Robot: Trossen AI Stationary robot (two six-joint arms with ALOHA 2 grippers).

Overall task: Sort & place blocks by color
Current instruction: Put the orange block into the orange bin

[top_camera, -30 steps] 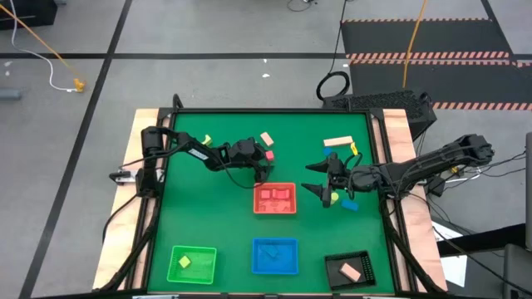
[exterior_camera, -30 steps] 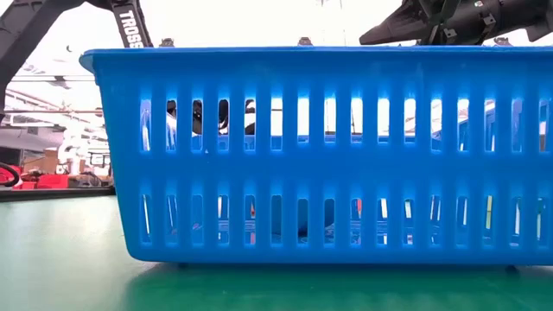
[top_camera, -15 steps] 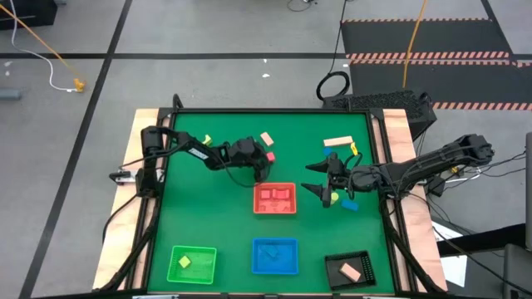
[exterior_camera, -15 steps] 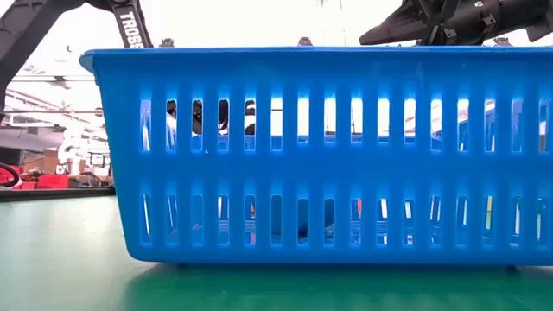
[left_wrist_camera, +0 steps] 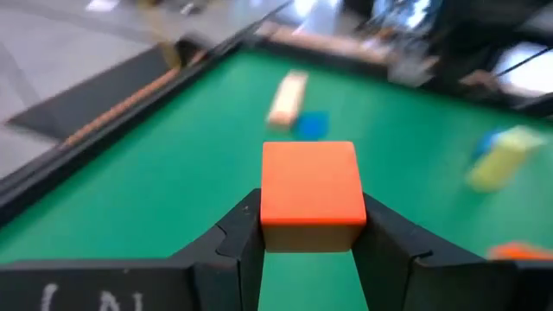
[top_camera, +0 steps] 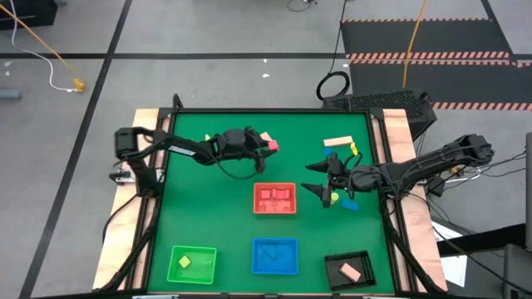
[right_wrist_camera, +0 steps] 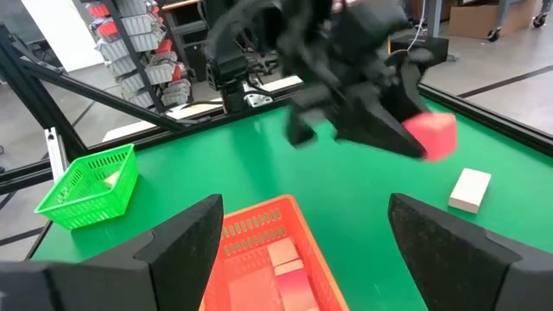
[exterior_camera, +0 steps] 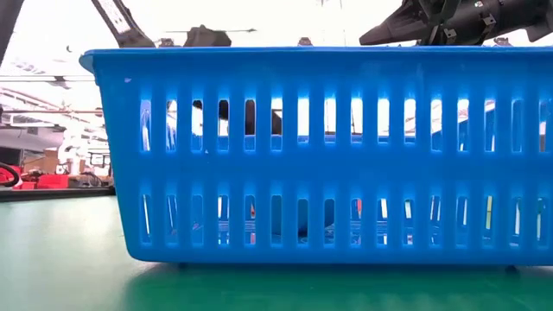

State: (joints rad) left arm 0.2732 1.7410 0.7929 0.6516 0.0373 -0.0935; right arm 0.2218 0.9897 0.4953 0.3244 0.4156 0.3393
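My left gripper (top_camera: pixel 266 146) hangs over the far middle of the table, shut on a red cube (left_wrist_camera: pixel 311 194), which also shows in the right wrist view (right_wrist_camera: pixel 432 134). A tan block (right_wrist_camera: pixel 471 188) lies on the mat just beyond it. The red tray (top_camera: pixel 274 199) holds red pieces. My right gripper (top_camera: pixel 313 178) hovers open to the right of that tray, with nothing between its fingers. A tan bar (top_camera: pixel 337 143), a yellow block (top_camera: pixel 353 150), a yellow-green block (top_camera: pixel 334 198) and a blue block (top_camera: pixel 349 203) lie on the mat near it. My left gripper pinches the red cube by two opposite sides (left_wrist_camera: pixel 270 216) between its two fingers (left_wrist_camera: pixel 384 233). The cube sits at the fingers' free ends and sticks out past them. The fingers slant down toward the table's right edge. The cube is lifted clear of the mat.
A green tray (top_camera: pixel 193 264) with a yellow piece, a blue tray (top_camera: pixel 275 256) and a black tray (top_camera: pixel 349 270) with a tan piece stand along the near edge. In the low view the blue tray's slotted wall (exterior_camera: pixel 320 155) blocks most of the table. A small yellow block (top_camera: pixel 206 139) lies at the far left.
My left gripper has risen from the mat beside the red tray with the red cube, moving a little toward the far edge and still slanting toward the right edge. The cube is now lifted clear. My right gripper has kept still.
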